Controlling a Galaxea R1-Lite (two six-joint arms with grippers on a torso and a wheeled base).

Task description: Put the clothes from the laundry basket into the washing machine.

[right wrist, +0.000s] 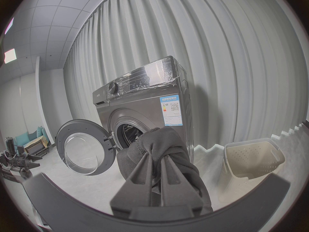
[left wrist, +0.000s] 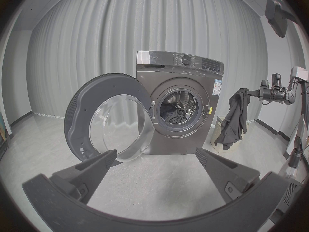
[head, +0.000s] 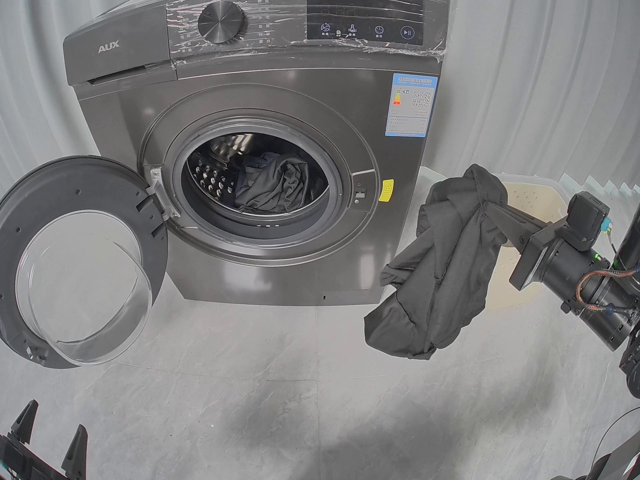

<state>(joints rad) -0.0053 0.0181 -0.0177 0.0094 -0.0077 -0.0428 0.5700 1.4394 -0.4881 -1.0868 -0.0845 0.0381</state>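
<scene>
- The washing machine (head: 267, 88) has dark clothes (head: 280, 181) in its drum, and its door (head: 73, 181) is open.
- The right claw (head: 497, 211) grips a dark cloth (head: 440, 268), which hangs in front of the basket (head: 537, 198).
- The left claw (head: 55, 418) is open, low near the door.

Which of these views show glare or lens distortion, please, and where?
Head view: the plastic film on the washing machine glints in patches. Right wrist view: that film shines brightest; the curtain bows. Left wrist view: curtain folds curve strongly, with dark rounded corners.
</scene>
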